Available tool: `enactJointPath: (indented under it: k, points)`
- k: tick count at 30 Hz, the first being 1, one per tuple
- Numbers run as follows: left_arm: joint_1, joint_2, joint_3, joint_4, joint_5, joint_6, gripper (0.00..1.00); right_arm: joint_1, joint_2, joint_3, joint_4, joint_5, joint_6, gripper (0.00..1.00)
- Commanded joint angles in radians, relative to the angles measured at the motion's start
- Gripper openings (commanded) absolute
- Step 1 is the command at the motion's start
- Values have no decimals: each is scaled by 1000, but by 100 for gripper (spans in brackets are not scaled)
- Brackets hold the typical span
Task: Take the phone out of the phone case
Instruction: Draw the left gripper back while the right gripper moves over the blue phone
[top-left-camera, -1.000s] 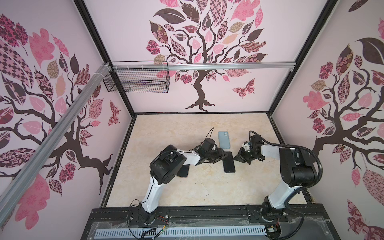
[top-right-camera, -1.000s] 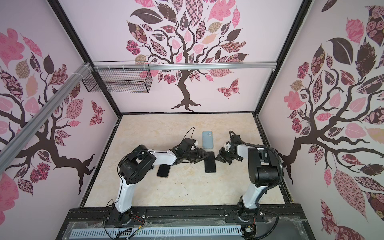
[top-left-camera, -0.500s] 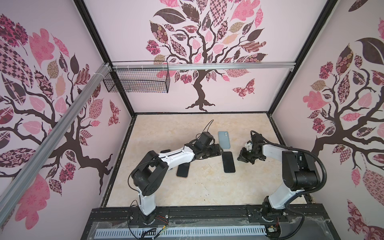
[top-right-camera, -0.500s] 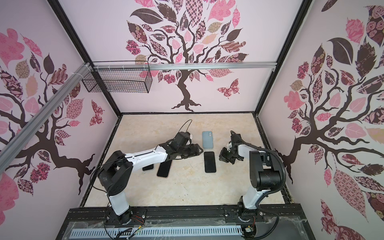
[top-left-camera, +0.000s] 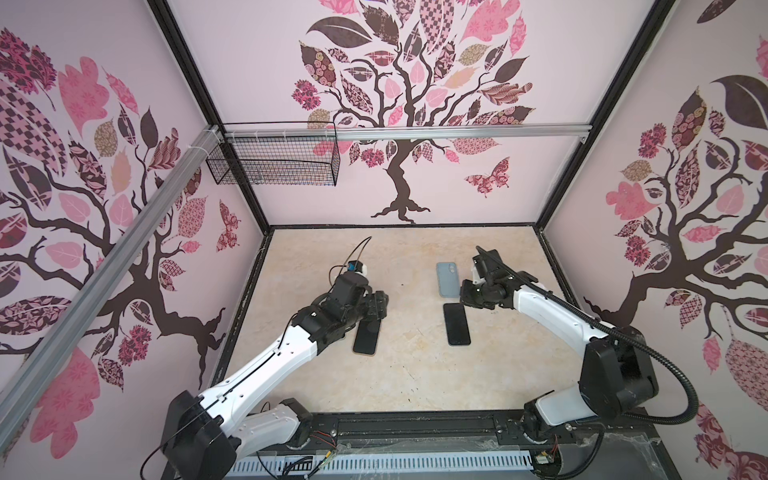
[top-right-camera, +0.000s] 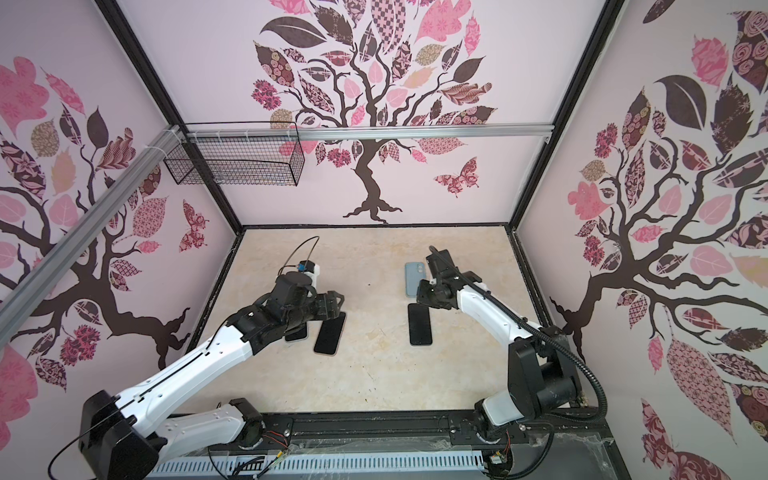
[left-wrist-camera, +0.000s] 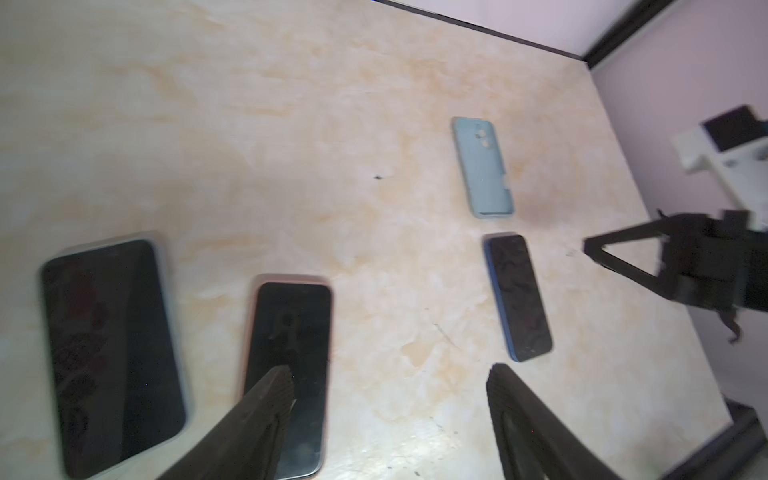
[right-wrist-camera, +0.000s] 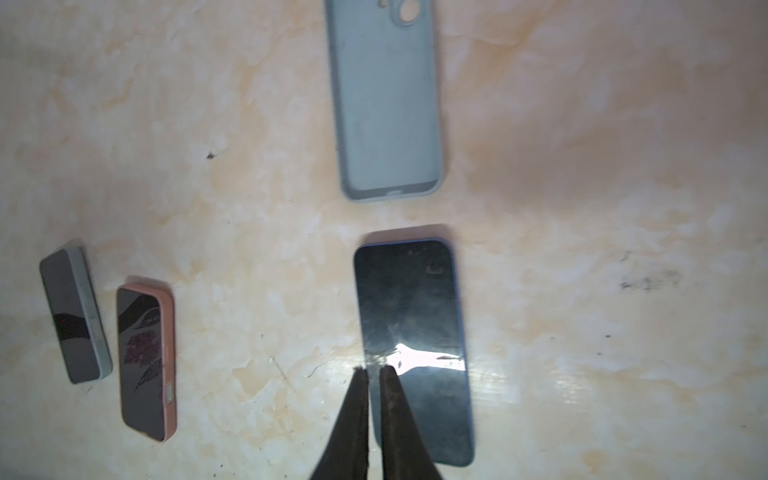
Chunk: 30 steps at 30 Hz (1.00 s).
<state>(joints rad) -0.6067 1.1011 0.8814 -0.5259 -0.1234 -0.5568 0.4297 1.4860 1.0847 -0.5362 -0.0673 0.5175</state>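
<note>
Left gripper (left-wrist-camera: 386, 374) swung back leftward from the middle, fingers spread wide over a pink-cased phone (left-wrist-camera: 291, 353), grey-cased phone (left-wrist-camera: 112, 353) beside it, right gripper (right-wrist-camera: 374, 370) nearly closed and empty above the bare phone (right-wrist-camera: 415, 345), which lies on the tabletop (top-left-camera: 415, 374) just beside its empty blue-grey case (right-wrist-camera: 388, 104)

On counter (top-left-camera: 415, 374), R of centre: empty case (top-left-camera: 446, 278) at back, bare phone (top-left-camera: 456, 324) just in front, not touching. L of centre, well apart from those: cased phone (top-left-camera: 367, 337), w/ second cased phone (left-wrist-camera: 112, 353) just beside it on its L.
</note>
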Motion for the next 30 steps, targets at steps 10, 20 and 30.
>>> enactJointPath:
  k: [10, 20, 30]
  points:
    - [229, 7, -150, -155, -101, -52, 94, 376, 102, 217, -23, 124, 67, 23]
    - [252, 221, -96, -125, -91, -51, 96, 393, 17, 200, -27, 135, 29, 36]
    - [319, 309, -83, -71, 15, 7, 94, 393, -52, 142, 13, 118, 18, 43]
